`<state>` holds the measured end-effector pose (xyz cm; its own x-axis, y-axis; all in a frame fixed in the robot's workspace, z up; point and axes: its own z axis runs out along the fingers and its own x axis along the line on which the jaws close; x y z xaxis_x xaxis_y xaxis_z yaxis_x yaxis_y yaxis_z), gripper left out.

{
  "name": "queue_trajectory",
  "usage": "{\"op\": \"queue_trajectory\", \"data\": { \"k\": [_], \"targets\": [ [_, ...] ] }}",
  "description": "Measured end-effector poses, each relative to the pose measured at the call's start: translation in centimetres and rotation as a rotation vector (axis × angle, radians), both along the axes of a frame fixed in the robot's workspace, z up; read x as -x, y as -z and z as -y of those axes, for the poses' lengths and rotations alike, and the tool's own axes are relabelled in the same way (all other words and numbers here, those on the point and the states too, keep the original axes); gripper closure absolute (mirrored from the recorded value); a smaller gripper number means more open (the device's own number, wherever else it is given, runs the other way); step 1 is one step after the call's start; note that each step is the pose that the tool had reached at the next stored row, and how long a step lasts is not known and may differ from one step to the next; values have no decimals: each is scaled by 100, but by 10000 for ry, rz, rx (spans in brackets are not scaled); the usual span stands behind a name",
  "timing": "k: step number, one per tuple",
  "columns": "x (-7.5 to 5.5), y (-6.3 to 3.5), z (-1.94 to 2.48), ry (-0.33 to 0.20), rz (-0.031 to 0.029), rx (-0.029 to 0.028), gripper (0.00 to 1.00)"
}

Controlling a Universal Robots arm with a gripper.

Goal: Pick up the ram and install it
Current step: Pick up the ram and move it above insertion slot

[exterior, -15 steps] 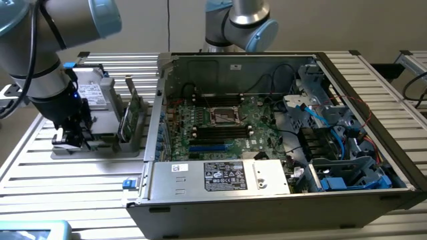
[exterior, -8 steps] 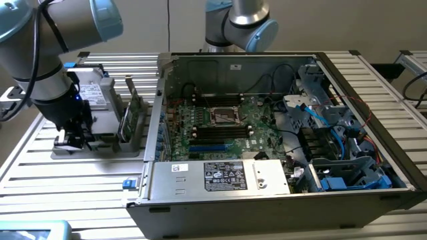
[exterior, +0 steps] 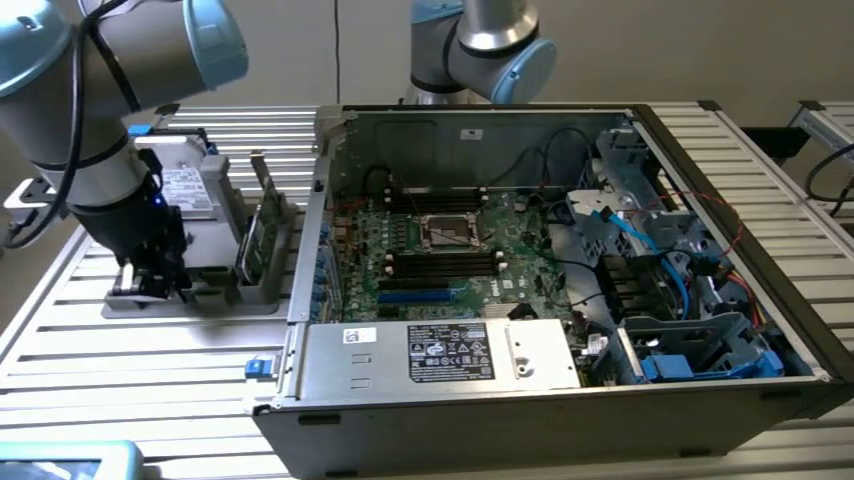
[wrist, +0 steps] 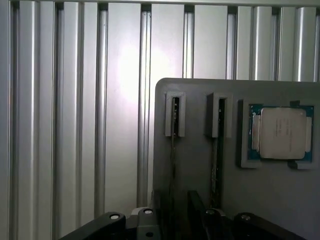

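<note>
A ribbed aluminium tabletop (exterior: 80,330) carries an open metal computer case (exterior: 400,135) with a green motherboard (exterior: 501,225) inside. The case's white label (exterior: 450,352) is too small to read. To the exterior view's left, the gripper (exterior: 151,285) hangs low over a grey holder (exterior: 227,298); its jaws are partly open. The wrist view shows the ram (wrist: 174,120) edge-on in a holder slot, near a metal-lidded processor (wrist: 282,132).

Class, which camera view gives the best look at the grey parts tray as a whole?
The exterior view: most of the grey parts tray shows, on the slatted table beside the computer case. The wrist view gives one corner from above, with two slots and a processor chip.
</note>
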<state>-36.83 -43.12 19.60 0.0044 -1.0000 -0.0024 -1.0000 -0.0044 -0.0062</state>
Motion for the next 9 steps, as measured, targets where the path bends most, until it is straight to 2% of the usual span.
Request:
{"op": "queue_trajectory", "data": {
  "k": [2, 3, 4, 9],
  "targets": [
    [0, 3, 0, 0, -1, 1, 78],
    [0, 3, 0, 0, -1, 2, 78],
    [-1, -4, -1, 0, 2, -2, 84],
    [0, -212, 0, 1, 3, -1, 86]
  ]
}}
